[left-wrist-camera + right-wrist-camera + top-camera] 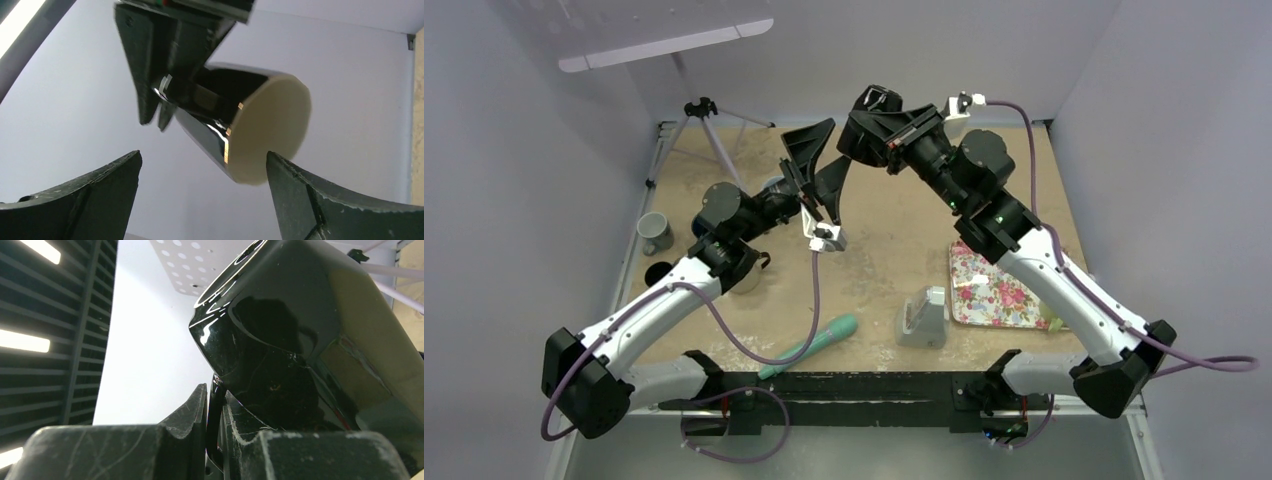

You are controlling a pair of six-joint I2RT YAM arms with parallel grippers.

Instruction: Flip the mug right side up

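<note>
Black mug (pixel 215 100) is up in the air over the far middle of the table (pixel 894 240), not resting on anything. The right gripper (pixel 214 401) carries it with jaws nearly together, pinching a thin black part of the mug. Whether that part is the rim wall or the handle cannot be told from the right wrist view. In the left wrist view the mug lies tilted, roughly on its side, with its open cream end turned toward the left arm's camera. That end is the mouth, showing the inside. The left gripper (pixel 203 155) is spread wide and holds nothing, with one finger low on each side of the cream end, close but apart from it. Likely reason for this pose: the mug is lifted clear of the table so there is room to rotate it, and its body is presented to the open left claw for a handover or regrasp. The thin pinch gives poor control of a glossy, heavy mug, so a slip or swing is the risk. The mug is not yet upright on the table, so the task looks about midway. A grey mug (pixel 654 230) at the left edge and a floral tray (pixel 994 285) on the right sit well apart, uninvolved.
</note>
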